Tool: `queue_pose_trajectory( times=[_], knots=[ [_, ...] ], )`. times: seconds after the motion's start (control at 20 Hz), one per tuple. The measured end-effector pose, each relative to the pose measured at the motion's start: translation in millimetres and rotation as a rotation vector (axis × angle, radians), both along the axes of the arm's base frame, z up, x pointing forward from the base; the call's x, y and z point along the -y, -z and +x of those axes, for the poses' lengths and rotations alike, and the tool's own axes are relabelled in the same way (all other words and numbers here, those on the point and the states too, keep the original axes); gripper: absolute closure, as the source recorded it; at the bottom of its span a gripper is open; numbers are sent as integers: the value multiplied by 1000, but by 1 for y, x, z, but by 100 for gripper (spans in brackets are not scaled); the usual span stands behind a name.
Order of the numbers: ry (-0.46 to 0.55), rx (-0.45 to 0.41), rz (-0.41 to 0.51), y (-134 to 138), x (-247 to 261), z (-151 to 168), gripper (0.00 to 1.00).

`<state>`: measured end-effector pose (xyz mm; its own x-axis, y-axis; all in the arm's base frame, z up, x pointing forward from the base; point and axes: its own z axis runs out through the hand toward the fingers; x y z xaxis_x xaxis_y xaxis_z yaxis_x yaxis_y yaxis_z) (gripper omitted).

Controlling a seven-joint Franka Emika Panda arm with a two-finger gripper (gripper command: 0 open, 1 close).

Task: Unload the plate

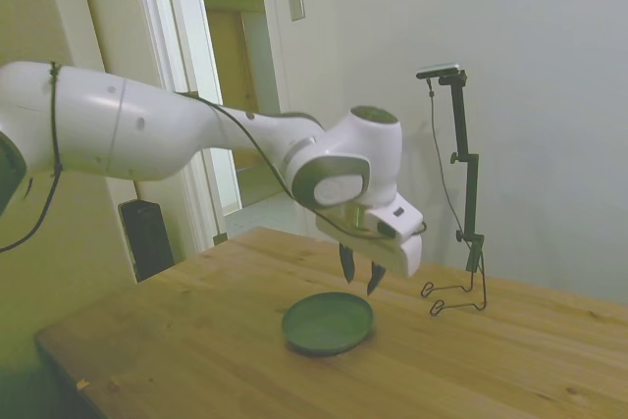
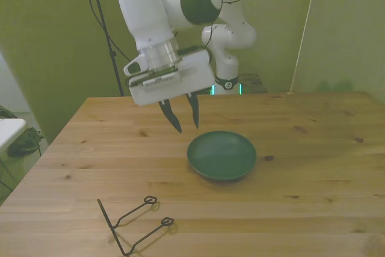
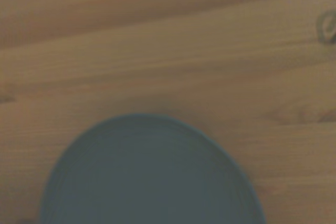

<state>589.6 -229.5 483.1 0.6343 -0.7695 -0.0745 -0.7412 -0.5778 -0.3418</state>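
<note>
Wooden table (image 2: 313,148) held the dark green plate (image 2: 222,154) lying flat near its middle. Gripper (image 2: 182,123) hung above the table just beside the plate's rim, fingers spread, pinching nothing. Thin black wire stand (image 2: 135,224) lay well apart near the table's edge.

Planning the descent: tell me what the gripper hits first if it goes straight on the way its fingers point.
The gripper points down, fingers apart. It would probably meet the plate; depth is unclear.
</note>
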Motion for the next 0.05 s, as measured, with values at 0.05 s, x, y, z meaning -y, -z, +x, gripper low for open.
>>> queue_pose_trajectory(
  times=[0.05],
  knots=[
    [3, 12, 4, -19, -4, -2, 0]
  ],
)
